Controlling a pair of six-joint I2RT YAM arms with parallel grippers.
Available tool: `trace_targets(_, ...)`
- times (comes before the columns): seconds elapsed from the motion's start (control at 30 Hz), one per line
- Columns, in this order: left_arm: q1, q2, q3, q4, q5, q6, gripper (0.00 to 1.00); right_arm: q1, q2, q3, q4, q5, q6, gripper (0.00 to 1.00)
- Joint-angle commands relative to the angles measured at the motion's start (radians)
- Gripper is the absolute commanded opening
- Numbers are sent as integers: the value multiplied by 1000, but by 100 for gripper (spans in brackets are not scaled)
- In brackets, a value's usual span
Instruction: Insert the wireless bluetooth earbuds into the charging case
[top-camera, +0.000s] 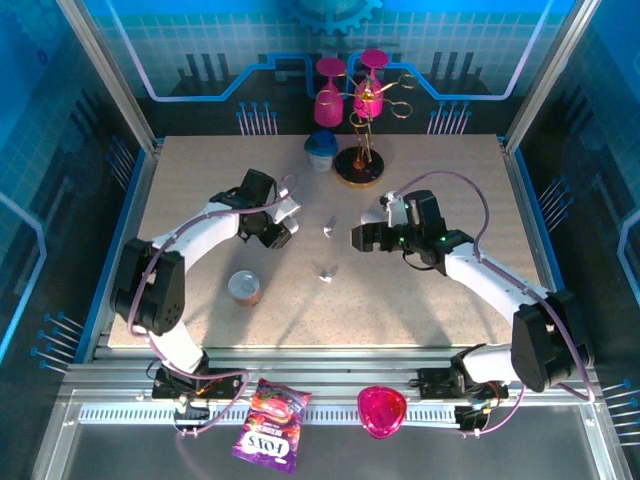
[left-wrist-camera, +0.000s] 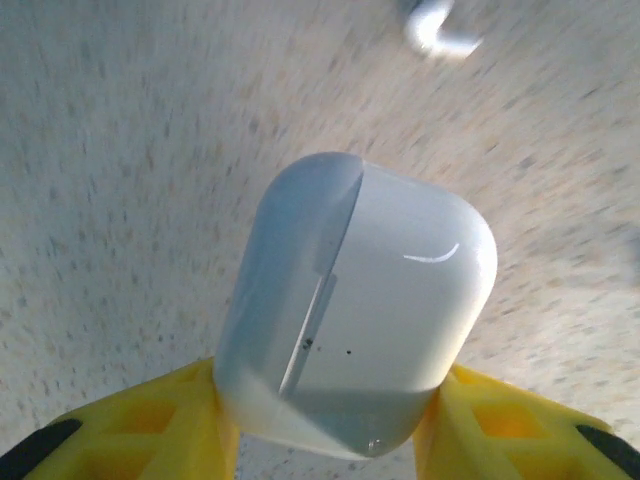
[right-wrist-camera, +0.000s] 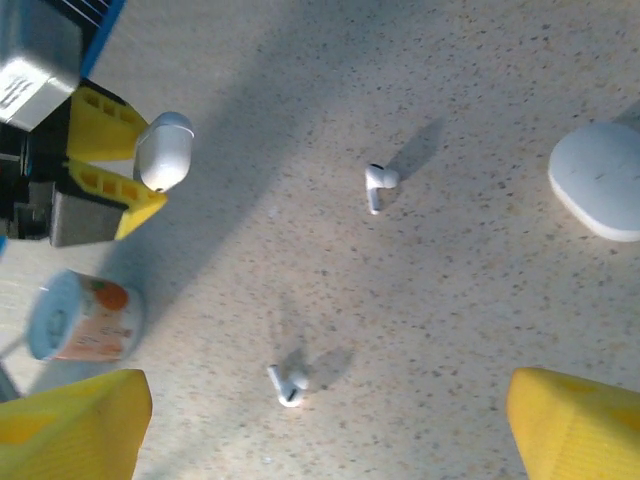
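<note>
My left gripper (left-wrist-camera: 330, 380) is shut on a small white rounded charging case (left-wrist-camera: 355, 300), which is pinched between the yellow fingers (left-wrist-camera: 150, 420) above the table. The right wrist view shows the same case (right-wrist-camera: 163, 150) in the left gripper (right-wrist-camera: 135, 165). Two tiny white earbuds lie on the table between the arms, one farther (top-camera: 328, 228) (right-wrist-camera: 378, 186) and one nearer (top-camera: 326, 272) (right-wrist-camera: 288, 383). The top edge of the left wrist view catches one earbud (left-wrist-camera: 440, 30). My right gripper (top-camera: 360, 238) (right-wrist-camera: 325, 430) hangs open to the right of the farther earbud, holding nothing.
A second white case (right-wrist-camera: 600, 180) lies on the table to the right of the earbuds. A small can (top-camera: 245, 288) (right-wrist-camera: 85, 315) stands near the left arm. At the back stand a blue cup (top-camera: 321, 150) and a stand with pink glasses (top-camera: 360, 100).
</note>
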Motion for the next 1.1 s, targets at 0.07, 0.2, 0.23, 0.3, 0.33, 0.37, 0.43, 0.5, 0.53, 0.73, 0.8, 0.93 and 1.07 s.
trace_targets(0.07,-86,-82,-37,102,80,41,43,-41,-12,15,62,-239,155,91)
trace_targets(0.2,-152,-118,-45,142,126,74,44,-46,1,27,62,-341,184,90)
trace_targets(0.23,-166,-127,-51,161,128,77,44,-46,3,28,63,-359,179,89)
trace_targets(0.3,-184,-142,-50,173,144,82,44,-45,5,27,67,-369,191,88)
trace_targets(0.33,-193,-151,-51,183,154,87,44,-46,7,27,67,-372,198,86)
trace_targets(0.37,-205,-159,-55,192,158,96,44,-46,8,55,69,-375,210,84)
trace_targets(0.43,-228,-175,-67,217,167,114,44,-46,18,54,91,-392,239,78)
trace_targets(0.5,-247,-181,-69,237,170,111,44,-43,29,53,126,-427,254,76)
trace_targets(0.53,-256,-179,-67,241,172,110,44,-39,35,51,146,-447,264,75)
trace_targets(0.73,-293,-175,-61,259,162,120,44,-34,84,60,195,-495,331,59)
trace_targets(0.8,-305,-174,-58,261,156,124,44,-34,97,63,196,-499,346,51)
trace_targets(0.93,-316,-175,-57,261,139,135,45,-35,114,65,194,-495,358,33)
trace_targets(1.07,-319,-172,-61,265,119,141,46,-35,113,66,192,-495,341,22)
